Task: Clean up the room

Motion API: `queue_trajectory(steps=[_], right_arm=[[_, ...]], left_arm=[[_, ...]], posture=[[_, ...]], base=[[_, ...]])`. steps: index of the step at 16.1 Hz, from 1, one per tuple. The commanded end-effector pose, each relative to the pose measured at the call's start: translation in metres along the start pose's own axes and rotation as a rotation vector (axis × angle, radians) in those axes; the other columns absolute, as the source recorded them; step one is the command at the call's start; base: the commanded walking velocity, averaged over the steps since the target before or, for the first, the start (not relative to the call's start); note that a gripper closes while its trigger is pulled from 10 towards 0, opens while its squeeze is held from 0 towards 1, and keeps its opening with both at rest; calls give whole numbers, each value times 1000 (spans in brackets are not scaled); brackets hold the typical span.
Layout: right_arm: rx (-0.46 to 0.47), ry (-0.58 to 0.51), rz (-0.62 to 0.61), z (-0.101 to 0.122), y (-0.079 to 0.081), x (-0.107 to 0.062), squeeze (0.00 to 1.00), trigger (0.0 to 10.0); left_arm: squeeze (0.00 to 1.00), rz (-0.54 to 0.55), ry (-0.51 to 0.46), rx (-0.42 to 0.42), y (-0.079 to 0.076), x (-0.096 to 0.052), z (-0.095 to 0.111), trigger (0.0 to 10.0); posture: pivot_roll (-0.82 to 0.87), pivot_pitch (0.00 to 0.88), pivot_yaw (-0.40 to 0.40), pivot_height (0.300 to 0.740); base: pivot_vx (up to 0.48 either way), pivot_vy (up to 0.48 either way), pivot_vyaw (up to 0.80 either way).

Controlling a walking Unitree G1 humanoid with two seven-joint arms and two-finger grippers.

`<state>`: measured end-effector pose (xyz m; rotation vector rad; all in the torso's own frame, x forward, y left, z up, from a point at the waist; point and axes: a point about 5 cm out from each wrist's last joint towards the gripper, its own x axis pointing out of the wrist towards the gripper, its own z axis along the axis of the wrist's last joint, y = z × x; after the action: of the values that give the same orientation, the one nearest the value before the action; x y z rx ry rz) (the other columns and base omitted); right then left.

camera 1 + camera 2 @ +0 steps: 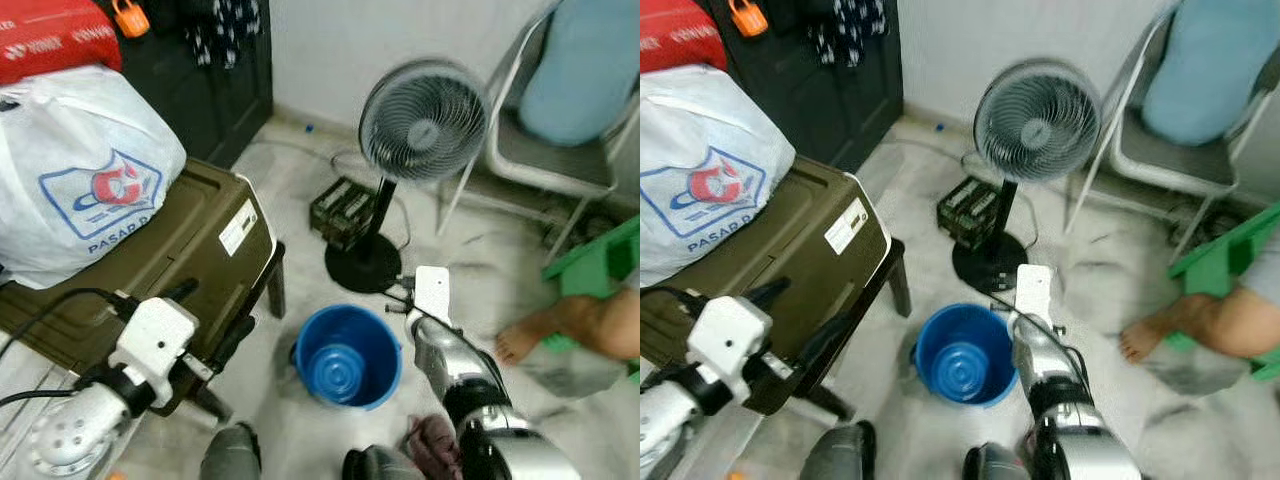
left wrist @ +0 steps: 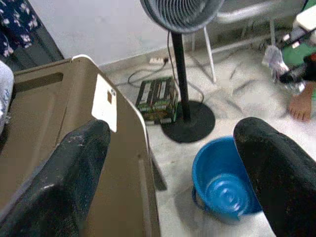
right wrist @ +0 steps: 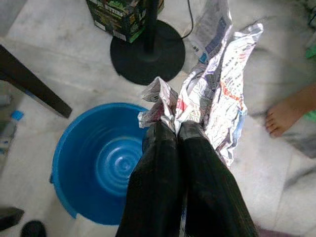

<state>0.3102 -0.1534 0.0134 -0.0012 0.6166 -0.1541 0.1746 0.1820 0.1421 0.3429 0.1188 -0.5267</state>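
Right gripper (image 3: 177, 129) is pinched tight on a crumpled printed newspaper sheet (image 3: 217, 84), hanging just past the 3 o'clock rim of the round blue plastic bucket (image 1: 348, 355). Left gripper (image 2: 173, 163) is spread wide over the olive-green plastic storage box (image 1: 170, 250) at 9 o'clock.

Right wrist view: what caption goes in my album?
Right gripper pinching crumpled printed newspaper above round blue plastic bucket.

standing fan (image 1: 420, 125) on floor, olive case (image 1: 190, 250) under white plastic bag (image 1: 75, 170), bare foot (image 1: 520, 340) nearby.
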Motion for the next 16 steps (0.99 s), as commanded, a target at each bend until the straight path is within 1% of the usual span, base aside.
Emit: queue_trajectory(steps=[1, 2, 3, 4, 5, 7, 9, 12, 15, 16], right_arm=[[15, -2, -11, 2, 0, 2, 0, 10000], [16, 4, -12, 2, 1, 3, 0, 10000], [31, 15, -15, 0, 4, 3, 0, 10000], [18, 30, -12, -4, 7, 3, 0, 10000], [39, 51, -17, -9, 8, 3, 0, 10000], [53, 78, -19, -17, 9, 2, 0, 10000], [26, 66, -13, -17, 12, 2, 0, 10000], [48, 52, -33, -12, 10, 3, 0, 10000], [43, 27, -44, -7, 6, 5, 0, 10000], [57, 18, -51, -4, 4, 5, 780, 10000]], left_arm=[[0, -10, 15, 8, 2, -7, 5, 10000], [0, -9, 29, 14, 3, -10, 6, 10000], [0, -6, 44, 20, 5, -16, 7, 10000], [0, -9, 65, 27, 6, -21, 8, 10000], [0, -14, 80, 37, 8, -26, 10, 10000], [0, -24, 110, 51, 11, -35, 11, 10000], [0, -30, 135, 56, 14, -42, 13, 10000], [0, -37, 142, 58, 14, -43, 14, 10000], [0, -38, 141, 57, 16, -41, 14, 10000], [0, -33, 142, 56, 17, -40, 14, 10000]], posture=[[277, 248, -6, 740], [287, 256, 4, 740], [315, 270, 29, 740], [330, 274, 41, 740], [356, 284, 62, 740], [374, 295, 80, 740], [382, 305, 95, 740], [379, 303, 95, 740], [374, 296, 87, 740], [377, 292, 85, 740]], base=[[0, 0, 0], [0, 0, 0], [0, 0, 0], [0, 0, 0], [0, 0, 0], [0, 0, 0], [0, 0, 0], [0, 0, 0], [0, 0, 0], [0, 0, 0]])
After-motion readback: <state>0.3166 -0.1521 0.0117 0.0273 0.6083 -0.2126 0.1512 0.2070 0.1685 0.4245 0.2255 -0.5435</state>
